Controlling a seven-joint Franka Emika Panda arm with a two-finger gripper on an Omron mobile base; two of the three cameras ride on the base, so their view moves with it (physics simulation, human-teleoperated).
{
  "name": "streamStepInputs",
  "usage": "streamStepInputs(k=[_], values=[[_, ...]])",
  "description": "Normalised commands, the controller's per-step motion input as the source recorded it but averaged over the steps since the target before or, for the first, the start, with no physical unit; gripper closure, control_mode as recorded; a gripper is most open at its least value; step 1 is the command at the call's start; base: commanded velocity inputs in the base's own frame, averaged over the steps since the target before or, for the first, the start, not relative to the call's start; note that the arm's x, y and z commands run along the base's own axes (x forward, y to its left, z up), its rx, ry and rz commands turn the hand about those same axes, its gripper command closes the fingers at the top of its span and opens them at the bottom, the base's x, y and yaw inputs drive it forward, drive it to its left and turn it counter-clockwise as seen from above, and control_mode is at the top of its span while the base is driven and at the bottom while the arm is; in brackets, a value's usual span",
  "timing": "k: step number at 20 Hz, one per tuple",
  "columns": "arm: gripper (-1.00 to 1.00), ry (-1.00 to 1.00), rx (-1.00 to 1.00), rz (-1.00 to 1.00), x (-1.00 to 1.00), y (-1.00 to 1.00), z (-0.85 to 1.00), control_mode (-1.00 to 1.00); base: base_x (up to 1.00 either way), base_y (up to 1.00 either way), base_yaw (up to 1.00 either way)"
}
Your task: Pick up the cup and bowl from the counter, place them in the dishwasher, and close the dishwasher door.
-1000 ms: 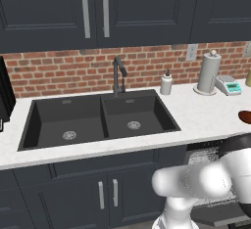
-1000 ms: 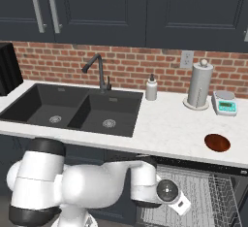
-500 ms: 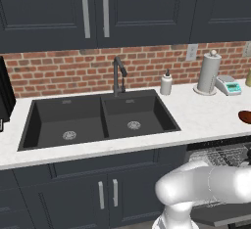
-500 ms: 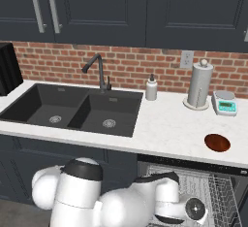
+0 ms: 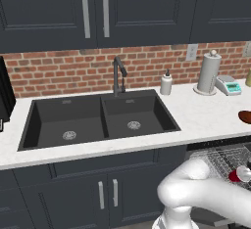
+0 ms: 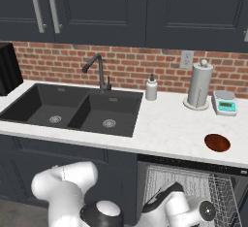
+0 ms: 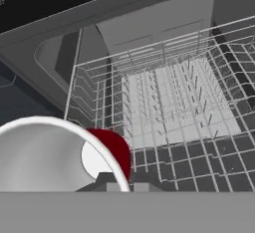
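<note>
**Cup hangs over the open dishwasher rack, bowl waits on the counter**

The red cup (image 7: 107,152) sits pinched in the gripper (image 7: 124,187), whose jaws are drawn narrow on its white rim, just above the silver wire rack (image 7: 174,102) of the dishwasher (image 6: 193,187). In the left base view the cup (image 5: 239,174) shows as a small red shape low at the right edge, over the rack's wires. The dark reddish-brown bowl (image 6: 217,142) lies on the white counter (image 6: 164,124), well apart from the black double sink (image 6: 72,107) and nearer the paper towel roll (image 6: 200,85) and the small scale (image 6: 224,102).

The risk is a bad landing. The hold is on the rim alone, so the cup could swing or slip if it brushes the tines on the way down, and a release from this height could leave it tipped between the wires, or bounced out of the rack. The arm's bulky elbow and forearm crowd the rack's front edge; a careless sweep there could knock the basket. The dishwasher door stands open in these views.

The white arm (image 6: 164,211) folds low and forward from the base, reaching down below counter level into the opening, with the hand angled steeply so that its camera looks down and inward across the rack toward the tub's back wall.
</note>
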Motion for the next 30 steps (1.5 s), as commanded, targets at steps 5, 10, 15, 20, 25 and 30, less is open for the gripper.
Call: streamStepInputs(k=[5, 10, 15, 20, 25, 30], values=[[1.0, 0.0, -0.01, 0.11, 0.48, -0.09, -0.47, -1.0, 0.0, 0.0, 0.0], [1.0, 0.13, -0.01, 0.1, 0.5, -0.11, -0.46, -1.0, 0.0, 0.0, 0.0], [1.0, 0.13, -0.01, 0.1, 0.39, -0.18, -0.49, -1.0, 0.0, 0.0, 0.0], [1.0, 0.02, 0.0, 0.11, 0.29, -0.16, -0.46, -1.0, 0.0, 0.0, 0.0], [1.0, 0.01, 0.0, 0.1, 0.26, -0.12, -0.55, -1.0, 0.0, 0.0, 0.0], [1.0, 0.0, 0.0, 0.08, 0.19, -0.18, -0.48, -1.0, 0.0, 0.0, 0.0]])
